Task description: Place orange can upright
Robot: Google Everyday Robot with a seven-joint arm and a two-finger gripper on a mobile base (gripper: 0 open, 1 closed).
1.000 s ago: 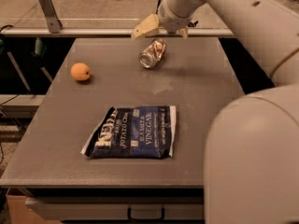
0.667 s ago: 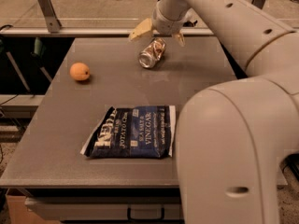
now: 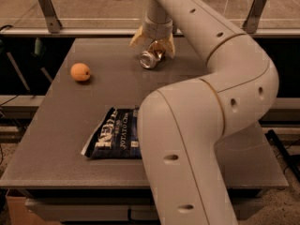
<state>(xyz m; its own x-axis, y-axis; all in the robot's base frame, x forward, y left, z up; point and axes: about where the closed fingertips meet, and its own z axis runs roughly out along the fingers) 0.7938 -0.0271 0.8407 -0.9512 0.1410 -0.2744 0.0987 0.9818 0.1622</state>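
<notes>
Gripper (image 3: 152, 49), at the far edge of the table (image 3: 56, 125), pointing downward over the orange can (image 3: 151, 58). Its two tan fingers (image 3: 137, 37) are spread apart, one on each side of the can's upper part, so the gripper is unclenched rather than closed on the can. Whether either finger actually touches the can is hard to tell from this angle.

The orange can rests on the tabletop, not upright: it lies tilted on its side, with one shiny silver end turned toward the camera and the patterned body running back under the gripper.

The robot arm (image 3: 211, 78) rises from the lower foreground, bends at the right, and reaches back across the table to the gripper; its large near segment covers the right part of the table.

An orange fruit (image 3: 80, 71) sits on the left of the table, well apart from the can. A dark potato chip bag (image 3: 112, 137) lies flat near the front, its right side hidden behind the arm.
</notes>
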